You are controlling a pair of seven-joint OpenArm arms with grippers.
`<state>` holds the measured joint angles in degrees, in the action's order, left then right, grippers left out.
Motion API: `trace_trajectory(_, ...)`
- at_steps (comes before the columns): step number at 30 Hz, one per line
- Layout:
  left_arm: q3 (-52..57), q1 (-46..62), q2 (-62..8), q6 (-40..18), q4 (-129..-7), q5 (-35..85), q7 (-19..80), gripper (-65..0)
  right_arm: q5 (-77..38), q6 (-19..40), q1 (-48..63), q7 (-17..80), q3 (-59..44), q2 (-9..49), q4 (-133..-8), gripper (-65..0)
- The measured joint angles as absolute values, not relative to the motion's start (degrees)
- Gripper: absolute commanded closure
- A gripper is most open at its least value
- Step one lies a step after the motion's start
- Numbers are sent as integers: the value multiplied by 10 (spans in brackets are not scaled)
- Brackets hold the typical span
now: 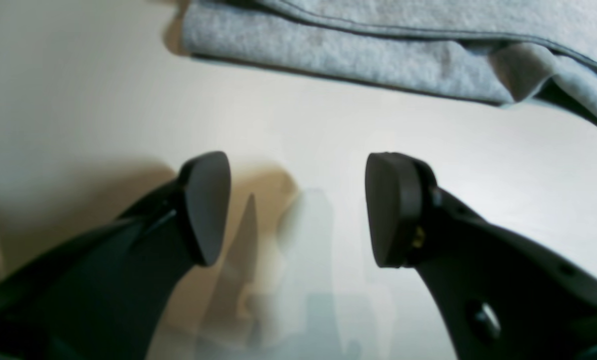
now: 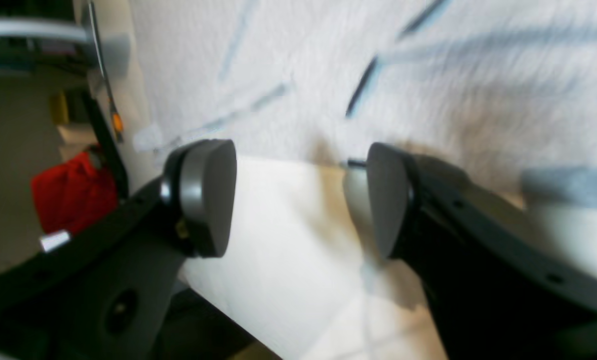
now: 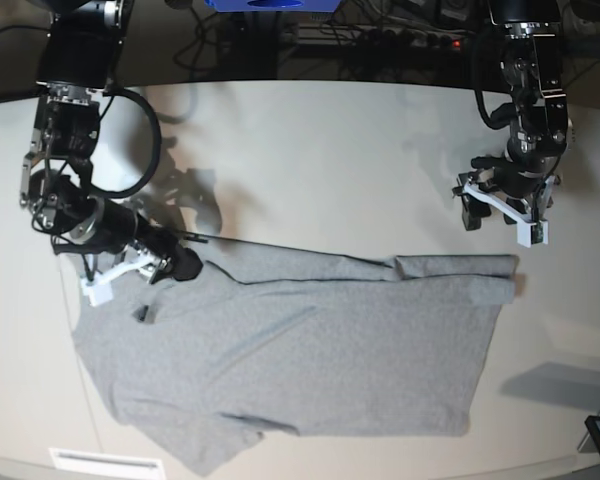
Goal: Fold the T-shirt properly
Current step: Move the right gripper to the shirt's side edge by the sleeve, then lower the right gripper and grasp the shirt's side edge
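The T-shirt (image 3: 290, 365) lies spread on the pale bench (image 3: 310, 160), its upper edge folded over. The right claw (image 2: 301, 200) hangs at the shirt's upper corner — jaws parted, empty. The left claw (image 1: 298, 210) hovers just beyond the opposite corner, released — gripping nothing.

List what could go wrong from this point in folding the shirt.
1. The T-shirt lies crooked, its top edge rolled over and one sleeve bunched, so any fold made now may come out skewed.
2. The right pincer stands open at the shirt's edge with nothing between its pads; closing here may catch a single layer or miss.
3. The left pincer hangs open over bare table, apart from the cloth, leaving that side unheld.
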<state>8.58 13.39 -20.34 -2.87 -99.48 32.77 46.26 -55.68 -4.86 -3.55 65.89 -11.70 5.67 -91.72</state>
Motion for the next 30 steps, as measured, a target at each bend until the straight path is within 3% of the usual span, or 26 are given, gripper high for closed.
trace_trajectory(17,86,135,-205,-29,-995,328,463,-417,-555,-39,-79,629,-116,35,-817,-387)
trace_trajectory(30,173,168,-205,-32,-1023,329,462,-417,-550,-26,-82,602,-116,26,-770,-387)
